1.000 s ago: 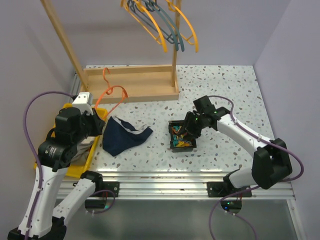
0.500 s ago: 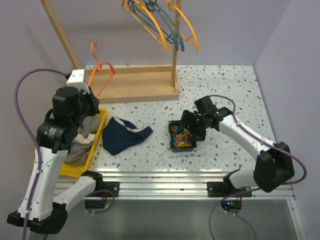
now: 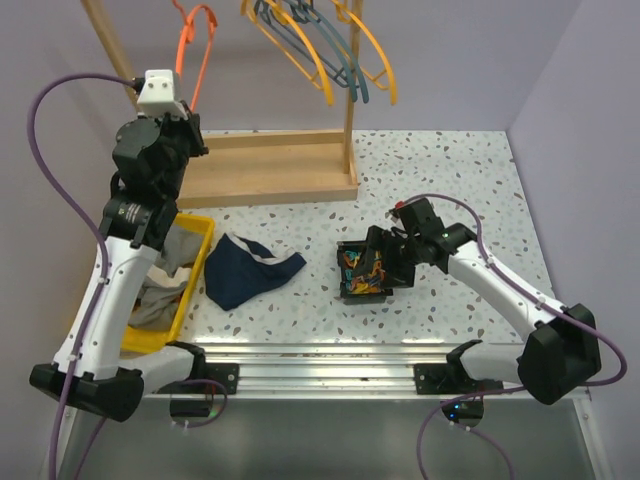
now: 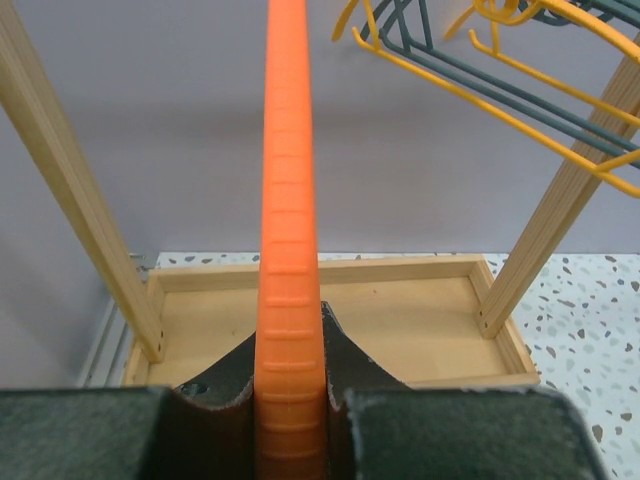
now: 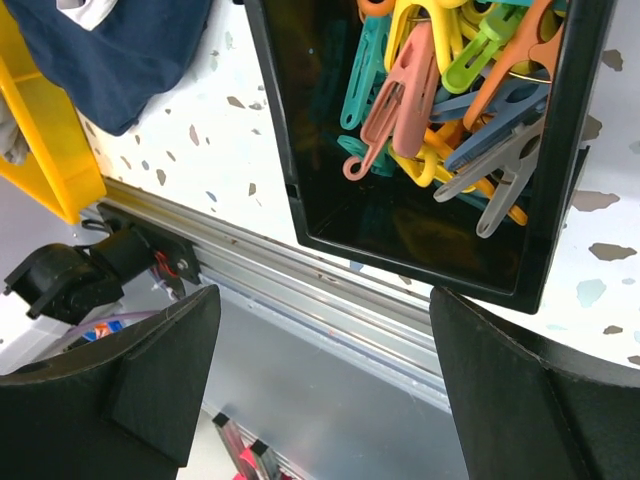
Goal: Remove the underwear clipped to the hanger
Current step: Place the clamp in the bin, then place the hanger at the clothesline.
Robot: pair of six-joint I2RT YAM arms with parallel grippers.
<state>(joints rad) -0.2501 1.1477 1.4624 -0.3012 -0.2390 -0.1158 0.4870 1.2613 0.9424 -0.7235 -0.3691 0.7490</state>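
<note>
left gripper [image 4: 290, 350]: fingers clamped on 1 orange hanger [image 4: 290, 150], up by the wooden rack [image 3: 270, 185]
right gripper [image 3: 383, 258]: fingers wide apart over 1 black clip box [image 5: 290, 130]
navy underwear [image 3: 240, 270]: 1 pair, on the tabletop near its front-left edge, just beside the yellow bin [image 3: 150, 340]
bunched pairs [image 3: 160, 295]: 2 in the bin I think, hard to count

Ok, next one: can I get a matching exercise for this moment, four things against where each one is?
Things:
1. orange hanger
2. navy underwear
3. black box
4. yellow bin

Places:
a. lying loose on the table, between bin and box
b. clamped in the left gripper, high up by the wooden rack
c. by the open right gripper, full of coloured clips
d. along the table's left edge

Pairs: 1-b, 2-a, 3-c, 4-d
</note>
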